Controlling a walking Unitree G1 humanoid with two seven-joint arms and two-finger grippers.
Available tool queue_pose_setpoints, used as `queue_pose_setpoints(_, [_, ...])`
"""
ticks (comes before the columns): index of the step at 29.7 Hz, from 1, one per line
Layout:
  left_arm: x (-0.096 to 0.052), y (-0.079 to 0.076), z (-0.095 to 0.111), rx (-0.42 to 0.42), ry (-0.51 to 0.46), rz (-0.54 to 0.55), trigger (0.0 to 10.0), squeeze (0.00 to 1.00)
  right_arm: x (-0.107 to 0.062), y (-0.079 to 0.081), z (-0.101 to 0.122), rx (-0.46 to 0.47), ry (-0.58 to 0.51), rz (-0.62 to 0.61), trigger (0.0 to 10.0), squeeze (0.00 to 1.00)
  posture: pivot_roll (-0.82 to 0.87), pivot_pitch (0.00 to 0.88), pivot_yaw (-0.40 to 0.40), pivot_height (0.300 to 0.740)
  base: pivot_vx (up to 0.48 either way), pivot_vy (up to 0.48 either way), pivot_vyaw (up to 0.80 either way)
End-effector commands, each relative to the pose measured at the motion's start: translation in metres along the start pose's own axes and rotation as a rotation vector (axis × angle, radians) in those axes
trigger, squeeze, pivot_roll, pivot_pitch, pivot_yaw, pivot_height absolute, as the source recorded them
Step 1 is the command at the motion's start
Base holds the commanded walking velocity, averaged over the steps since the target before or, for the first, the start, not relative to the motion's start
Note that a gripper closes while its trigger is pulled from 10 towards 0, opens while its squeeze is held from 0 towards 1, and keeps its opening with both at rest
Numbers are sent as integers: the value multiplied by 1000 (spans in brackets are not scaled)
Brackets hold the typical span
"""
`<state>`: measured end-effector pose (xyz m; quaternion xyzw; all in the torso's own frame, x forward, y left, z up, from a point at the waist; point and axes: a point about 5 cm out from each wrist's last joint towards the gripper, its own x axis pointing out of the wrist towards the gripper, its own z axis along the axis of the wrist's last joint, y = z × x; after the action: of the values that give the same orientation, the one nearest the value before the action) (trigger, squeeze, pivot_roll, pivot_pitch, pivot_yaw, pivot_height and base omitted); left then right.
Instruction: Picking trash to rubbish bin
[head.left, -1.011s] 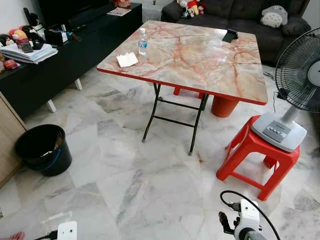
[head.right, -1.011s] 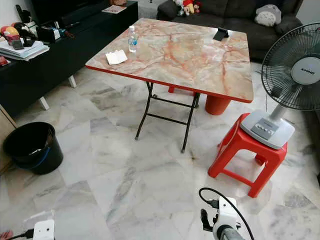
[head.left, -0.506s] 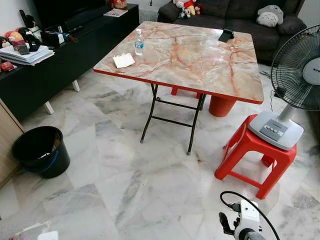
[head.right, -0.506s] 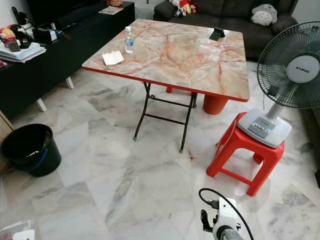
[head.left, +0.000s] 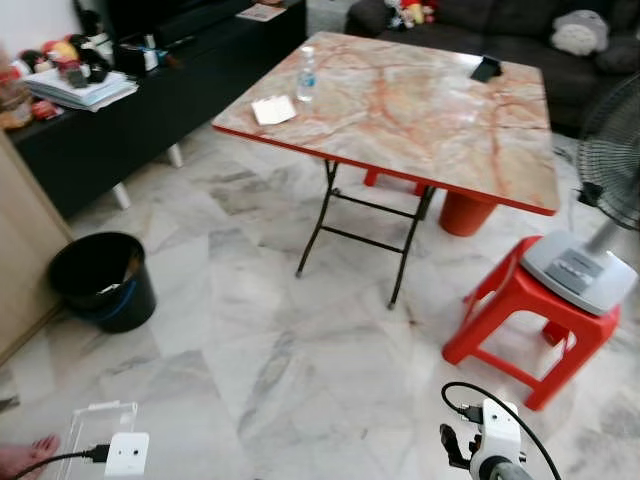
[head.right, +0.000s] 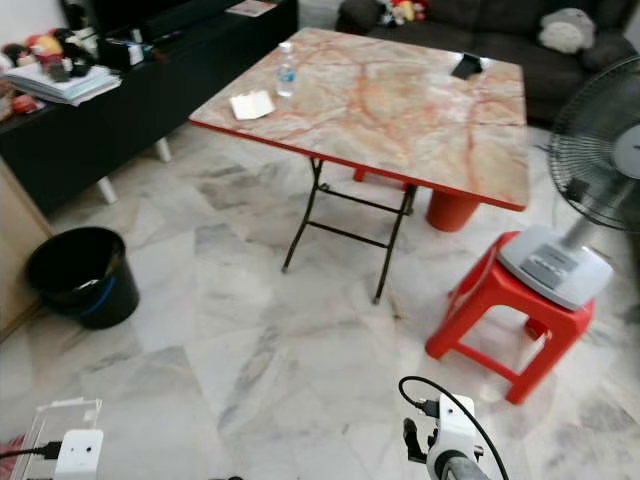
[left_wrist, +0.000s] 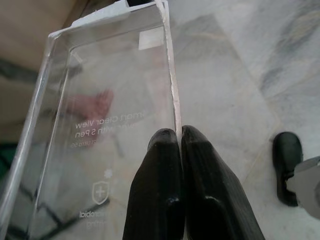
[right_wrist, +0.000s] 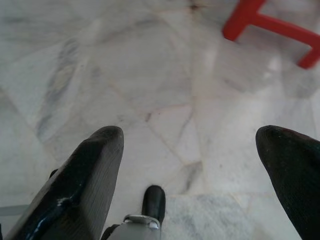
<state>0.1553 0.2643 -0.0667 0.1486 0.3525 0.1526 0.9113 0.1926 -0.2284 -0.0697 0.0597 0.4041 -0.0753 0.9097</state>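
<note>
My left gripper (left_wrist: 179, 145) pinches the clear plastic box (left_wrist: 100, 130), now raised into view; right gripper (right_wrist: 192, 170) gapes wide.

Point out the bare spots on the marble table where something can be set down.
The table is mostly bare: its whole middle and the edge toward the red stool. The left side is crowded by the water bottle and white paper; a dark object sits at the far edge.

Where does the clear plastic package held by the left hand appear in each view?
Left eye view: clear plastic package at the bottom left corner, above the white wrist unit.
Right eye view: bottom left corner again.
Left wrist view: pinched at its edge by the left hand.
Right wrist view: not in it.
Shared landmark: black bin.
</note>
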Motion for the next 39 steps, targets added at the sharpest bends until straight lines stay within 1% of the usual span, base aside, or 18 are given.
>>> queue_pose_setpoints(1, [-2, -6, -3, 3, 5, -15, 10000, 0, -1, -4, -1, -5, 1, -13, 10000, 0, 29, 80, -43, 740, 0, 0, 800])
queue_pose_setpoints(5, [-3, -12, 0, 6, -19, -33, 10000, 0, -1, -4, -3, -9, 4, -11, 10000, 0, 30, 89, -47, 740, 0, 0, 800])
queue_pose_setpoints(9, [-3, -14, 1, 15, -23, -39, 10000, 0, -1, -4, -3, -10, 4, -10, 10000, 0, 30, 89, -47, 740, 0, 0, 800])
queue_pose_setpoints(15, [-3, -23, 4, -6, -30, -67, 10000, 0, -1, -3, 0, -14, -2, -5, 10000, 0, 22, 95, -54, 740, 0, 0, 800])
queue_pose_setpoints(22, [-4, -28, 4, -11, -27, -78, 10000, 0, -1, -4, 0, -14, -4, -5, 10000, 0, 22, 95, -56, 740, 0, 0, 720])
queue_pose_setpoints(23, [-4, -30, 4, -6, -22, -86, 10000, 0, -1, -4, 0, 5, -6, -5, 10000, 0, 22, 95, -56, 740, 0, 0, 0])
queue_pose_setpoints(26, [-5, -31, 3, 0, -21, -90, 10000, 0, -1, -4, 1, 8, -10, -5, 10000, 0, 20, 96, -60, 740, 0, 0, 0])
queue_pose_setpoints(39, [-5, -34, 5, 0, -23, -92, 10000, 0, -1, -4, 2, 15, -13, 0, 10000, 0, 17, 94, -64, 740, 280, 0, 0])
